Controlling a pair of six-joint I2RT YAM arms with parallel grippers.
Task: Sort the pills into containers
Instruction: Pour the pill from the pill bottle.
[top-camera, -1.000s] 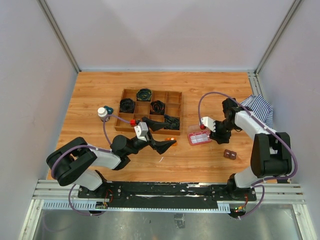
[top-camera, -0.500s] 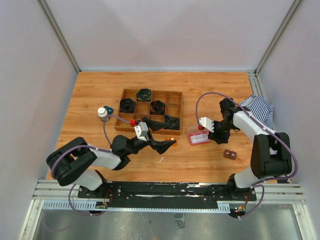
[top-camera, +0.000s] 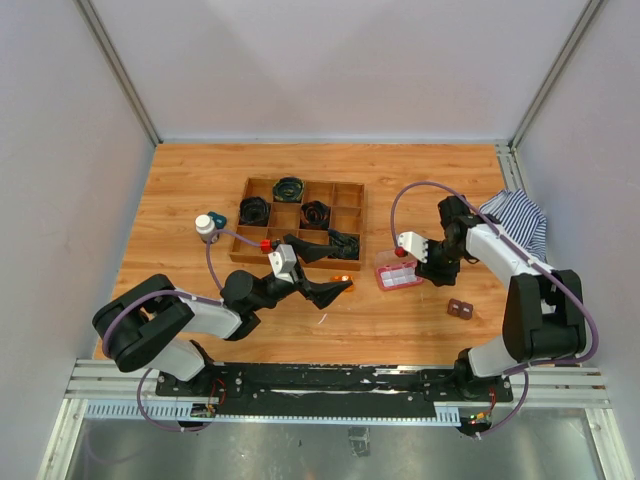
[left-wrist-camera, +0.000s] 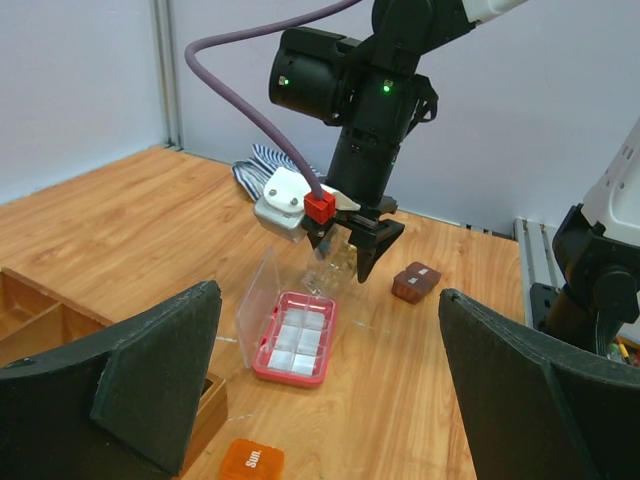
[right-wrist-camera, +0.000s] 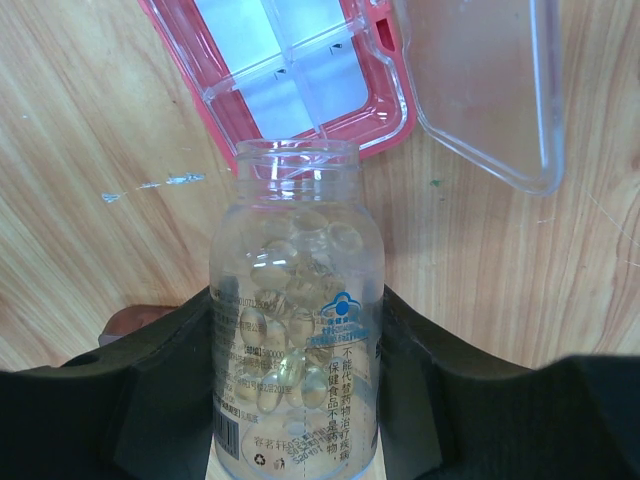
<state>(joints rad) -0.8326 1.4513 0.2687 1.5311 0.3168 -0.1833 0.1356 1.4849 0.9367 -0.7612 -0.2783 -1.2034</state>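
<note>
Right gripper (right-wrist-camera: 295, 385) pinches the clear vial (right-wrist-camera: 295, 320) by its labelled body, one finger pressed to each side, and points it down over the table (top-camera: 200, 180), right of centre. Left gripper (left-wrist-camera: 330, 395) is held high with its jaws spread wide and nothing between them, close to the wooden tray (top-camera: 300, 215), whose compartments hold black coils. A striped cloth (top-camera: 520, 215) lies at the far right edge, well apart from the work.

The pink box (left-wrist-camera: 295, 340) sits on the boards between the two grippers. Its clear lid (right-wrist-camera: 480, 90) is swung open and stands tilted off one long side. The compartments look white and bare, and no pill shows in them. The vial has no cap, and in the right wrist view its mouth overlaps the box's red rim. Whether glass touches plastic I cannot tell.

A white-capped bottle (top-camera: 205, 225) stands left of the tray, with nothing holding it. A brown block (top-camera: 460, 309) lies near the right arm, and an orange block (left-wrist-camera: 252, 460) lies near the tray's corner. Smallest of all, the pills (right-wrist-camera: 300, 270), pale translucent capsules, sit bunched inside the vial.

By my reading, the step in hand is pouring from vial to box, with nothing delivered yet. The next move calls for carrying the mouth past the rim, squarely over one compartment. A gentle tip should follow, so that capsules drop singly rather than spilling onto the lid or the table.
</note>
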